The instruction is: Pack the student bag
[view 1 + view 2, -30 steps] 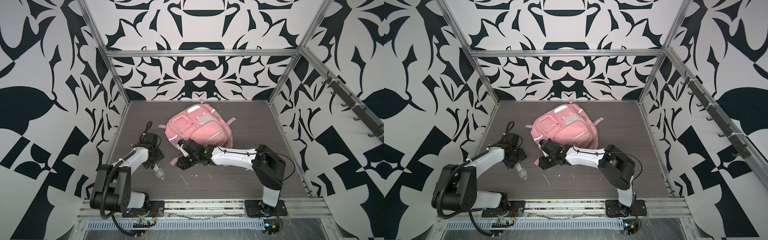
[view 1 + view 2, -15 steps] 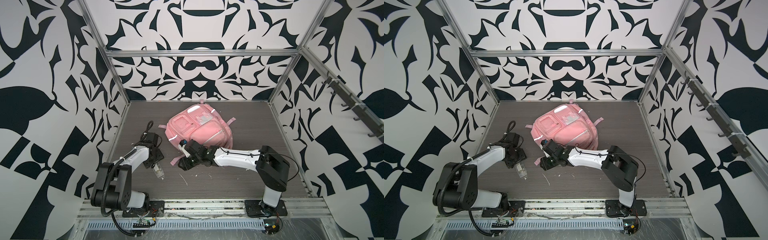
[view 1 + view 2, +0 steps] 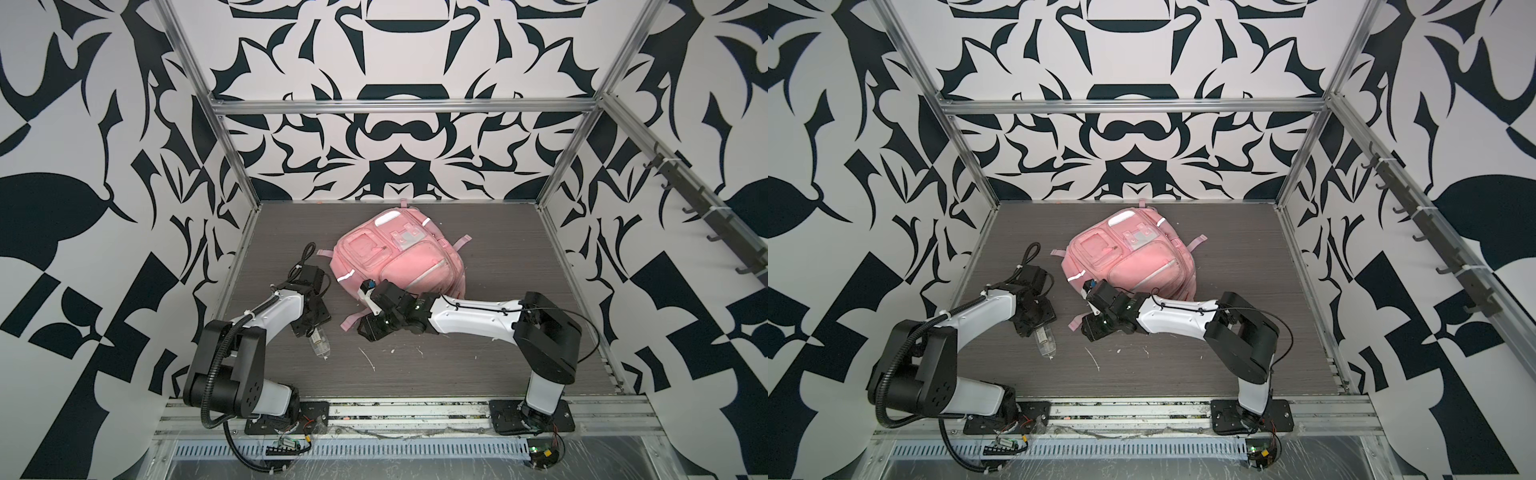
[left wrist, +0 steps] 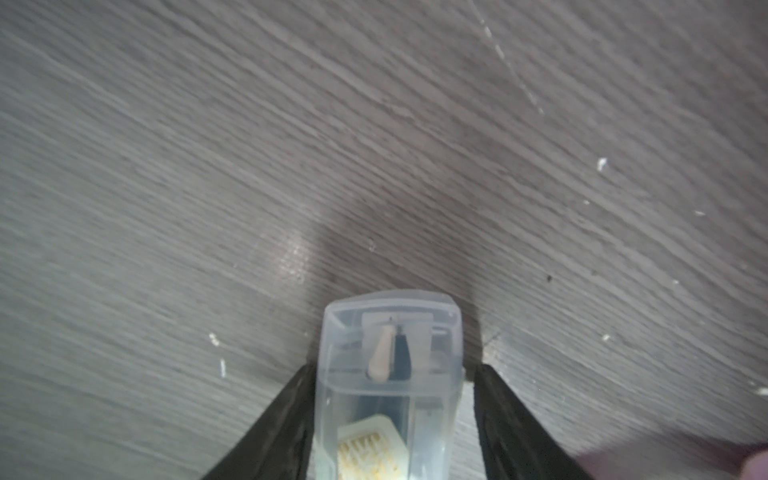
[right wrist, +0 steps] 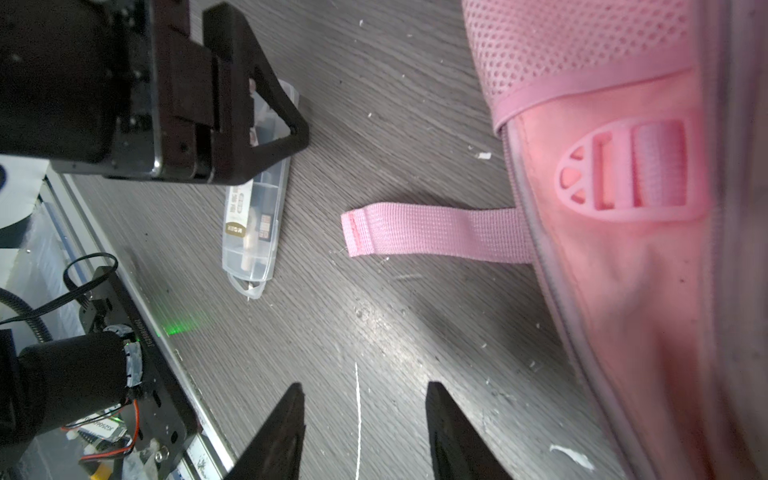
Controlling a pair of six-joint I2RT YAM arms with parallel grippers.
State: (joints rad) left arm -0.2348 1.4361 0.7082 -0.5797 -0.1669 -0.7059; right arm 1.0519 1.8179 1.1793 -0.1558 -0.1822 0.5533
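The student bag lies just beside the right jaws, which stand apart and empty, low over the counter, with a loose pink strap of the bag flat on the counter ahead of them. The left jaws straddle a clear plastic case lying on the counter, one jaw against its side and the other just apart. Farther out, the bag rests front-up toward the back middle in both top views.
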